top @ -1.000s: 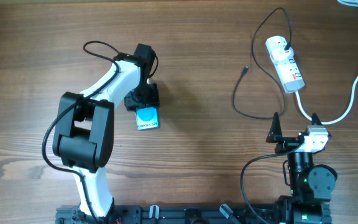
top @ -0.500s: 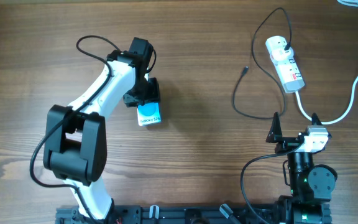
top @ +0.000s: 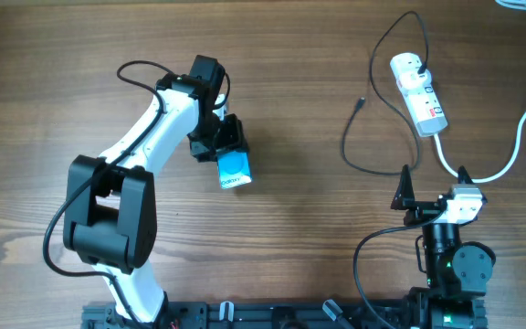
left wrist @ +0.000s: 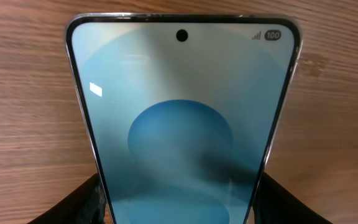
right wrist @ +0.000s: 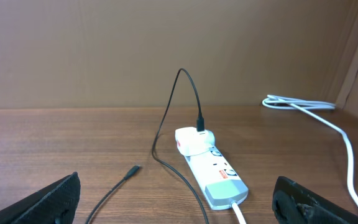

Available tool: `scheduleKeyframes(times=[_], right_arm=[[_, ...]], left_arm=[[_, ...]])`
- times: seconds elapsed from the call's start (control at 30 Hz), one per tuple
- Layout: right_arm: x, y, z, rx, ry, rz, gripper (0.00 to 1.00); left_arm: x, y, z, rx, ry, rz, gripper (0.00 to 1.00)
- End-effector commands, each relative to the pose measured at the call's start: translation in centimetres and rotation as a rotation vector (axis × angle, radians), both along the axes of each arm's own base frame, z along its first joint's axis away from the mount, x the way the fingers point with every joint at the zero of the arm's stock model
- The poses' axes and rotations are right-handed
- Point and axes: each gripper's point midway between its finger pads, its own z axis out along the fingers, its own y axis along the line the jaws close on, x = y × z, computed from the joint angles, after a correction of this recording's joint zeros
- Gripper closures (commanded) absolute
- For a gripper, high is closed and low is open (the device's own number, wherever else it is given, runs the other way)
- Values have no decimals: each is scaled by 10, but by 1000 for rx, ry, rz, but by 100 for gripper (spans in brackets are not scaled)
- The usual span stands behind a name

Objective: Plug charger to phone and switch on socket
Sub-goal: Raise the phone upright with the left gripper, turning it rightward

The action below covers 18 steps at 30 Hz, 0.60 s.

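The phone [top: 235,170], cyan screen with a white text band, is held in my left gripper [top: 224,149] at the table's left centre. In the left wrist view the phone [left wrist: 182,124] fills the frame between both dark fingers [left wrist: 82,202]. My right gripper [top: 427,196] is open and empty near the front right. The white socket [top: 419,93] lies at the back right with the charger's white adapter [top: 405,65] plugged in. The black cable [top: 373,137] loops down, and its plug tip [top: 361,103] lies free on the wood. The right wrist view shows the socket [right wrist: 213,171] and plug tip [right wrist: 131,170].
The socket's thick white cable [top: 510,137] curves from the strip to the right edge and the back right corner. The black cable's loop reaches down to just beside my right gripper. Bare wooden table [top: 299,228] lies between the two arms.
My left gripper has carried the phone to the right and slightly forward, turning it a little. The right arm, socket and cable have not moved.
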Motion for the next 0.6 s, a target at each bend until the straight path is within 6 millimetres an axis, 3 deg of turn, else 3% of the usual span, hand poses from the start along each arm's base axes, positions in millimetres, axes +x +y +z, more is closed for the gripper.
scheduleKeyframes(times=[0.0,0.23,0.57], right_arm=[[-1,-2,2,-15,-10,-12,0],[-1,-2,2,-14,-10,-13,0],[-1,-2,2,-14,-10,-12,0]], left_arm=[[1,-29,29,-172,20,65,51],[-6,-65,62,-452,110,76,53],[-12,-87,102,-731,189,59,55]])
